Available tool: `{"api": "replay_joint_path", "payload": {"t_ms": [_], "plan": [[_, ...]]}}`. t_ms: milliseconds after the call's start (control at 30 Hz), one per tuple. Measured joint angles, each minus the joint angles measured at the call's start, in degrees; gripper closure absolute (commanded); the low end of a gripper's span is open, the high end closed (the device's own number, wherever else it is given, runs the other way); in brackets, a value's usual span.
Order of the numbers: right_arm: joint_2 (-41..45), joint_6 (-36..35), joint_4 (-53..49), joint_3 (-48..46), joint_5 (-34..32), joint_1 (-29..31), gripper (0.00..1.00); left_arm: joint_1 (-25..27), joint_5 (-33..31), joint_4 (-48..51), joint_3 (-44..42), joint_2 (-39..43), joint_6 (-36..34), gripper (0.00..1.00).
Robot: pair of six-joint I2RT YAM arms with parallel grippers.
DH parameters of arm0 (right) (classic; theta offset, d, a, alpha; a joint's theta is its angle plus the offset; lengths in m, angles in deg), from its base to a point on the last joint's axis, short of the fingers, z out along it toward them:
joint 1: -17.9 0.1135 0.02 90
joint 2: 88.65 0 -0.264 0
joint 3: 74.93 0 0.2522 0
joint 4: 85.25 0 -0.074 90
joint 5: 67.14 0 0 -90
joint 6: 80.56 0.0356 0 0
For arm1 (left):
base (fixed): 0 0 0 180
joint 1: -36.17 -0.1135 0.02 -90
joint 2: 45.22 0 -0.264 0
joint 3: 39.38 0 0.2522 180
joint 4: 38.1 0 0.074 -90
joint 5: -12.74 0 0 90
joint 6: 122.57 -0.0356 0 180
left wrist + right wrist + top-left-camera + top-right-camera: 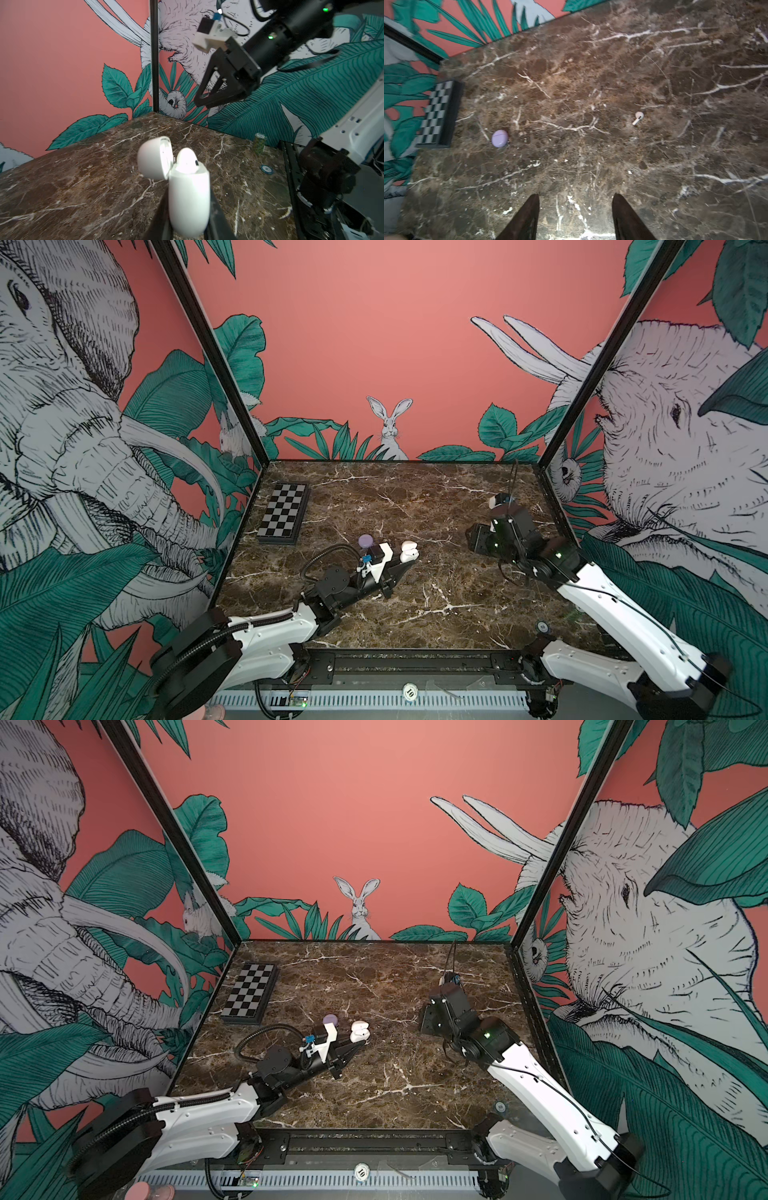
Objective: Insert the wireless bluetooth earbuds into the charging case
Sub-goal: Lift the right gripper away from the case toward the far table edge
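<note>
Brown marble tabletop (436, 580), mural walls around. In both top views the left gripper (409, 560) clamps the upright white charging case (408, 549), with a lilac case (366, 540) near it. Left wrist view: lid (154, 158) open, one white earbud (187, 160) seated inside the case. Right wrist view: right gripper (576, 195) fingers spread, nothing between them, above the tabletop; second white earbud (638, 117) lies loose on the tabletop.
</note>
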Motion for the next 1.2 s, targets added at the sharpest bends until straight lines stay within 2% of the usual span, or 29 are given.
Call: {"api": "replay_joint_path", "payload": {"t_ms": [100, 200, 300, 500, 600, 833, 1200], "plan": [[-8.2, -0.8, -0.6, 2.4, 5.8, -7.8, 0.50, 0.3, 1.0, -0.5, 0.0, -0.1, -0.5, 1.00], [-16.1, 0.3, 0.8, 2.7, 11.0, -14.7, 0.50, 0.4, 1.5, -0.6, 0.0, 0.0, -0.7, 1.00], [-23.6, 1.5, 0.3, 4.5, 12.6, -17.9, 0.50, 0.4, 1.8, -0.6, 0.0, 0.0, -0.8, 1.00], [-39.3, -0.2, -3.3, 18.0, 9.7, -18.5, 0.51, 0.9, 2.1, -0.5, 0.0, 0.0, -1.1, 1.00], [-43.4, -2.3, -4.0, 20.6, 7.7, -18.6, 0.51, 1.3, 2.2, -0.3, 0.0, 0.0, -1.5, 1.00], [-47.1, -6.5, -7.7, 23.7, 3.2, -18.8, 0.54, 1.9, 2.2, 0.0, 0.0, 0.0, -2.3, 1.00], [-51.2, -9.6, -8.1, 24.5, 2.8, -19.3, 0.60, 2.0, 2.2, 0.8, 0.0, 0.0, -2.8, 1.00]]}}
